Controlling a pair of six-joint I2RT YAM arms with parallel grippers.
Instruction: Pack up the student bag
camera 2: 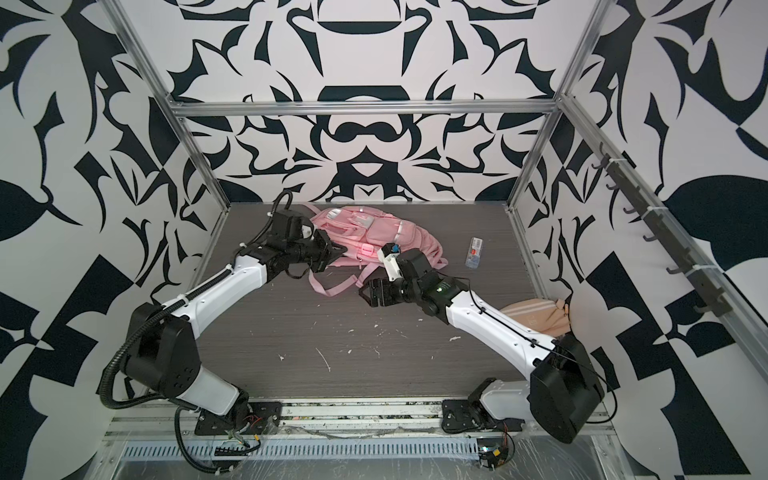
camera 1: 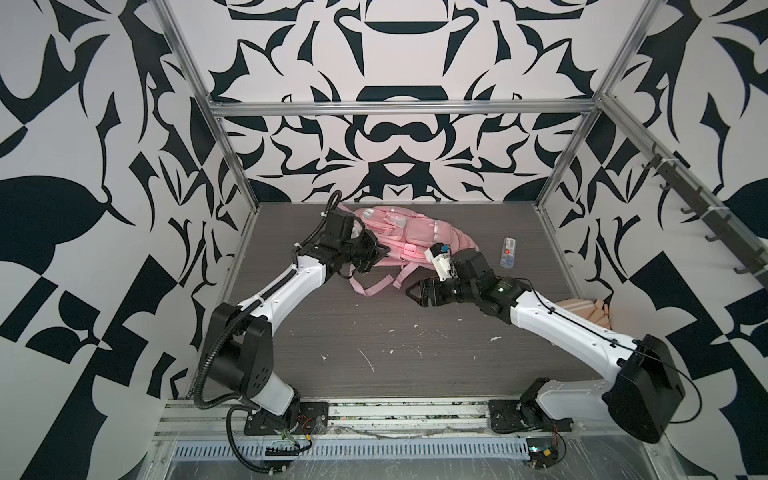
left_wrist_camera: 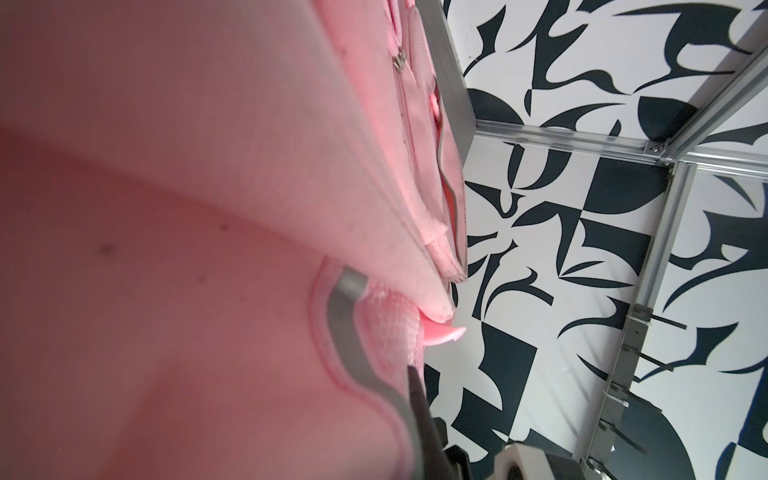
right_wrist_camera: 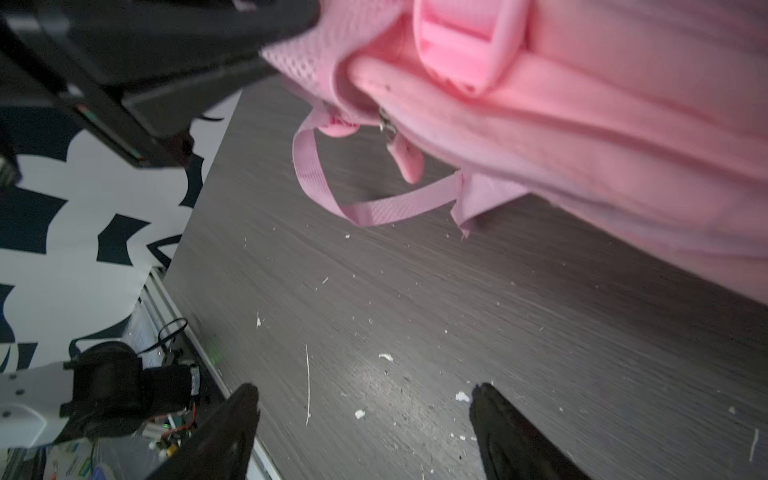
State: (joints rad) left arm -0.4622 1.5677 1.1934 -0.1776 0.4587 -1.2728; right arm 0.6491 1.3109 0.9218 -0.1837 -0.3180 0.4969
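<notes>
My left gripper [camera 1: 383,250] pinches the soft pink fabric student bag [camera 1: 415,230] near the far edge of the grey tabletop [camera 1: 353,324]; my right gripper [right_wrist_camera: 361,397] gapes wide.

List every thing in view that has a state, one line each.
student bag: lying flat at the back of the table, front pockets up, straps loose on the table.
left gripper: shut, pinching the bag's edge.
right gripper: open, holding nothing, above the table.
clear packet: lying flat right of the bag, untouched.
beige pouch: lying at the table's right edge, partly hidden.
</notes>
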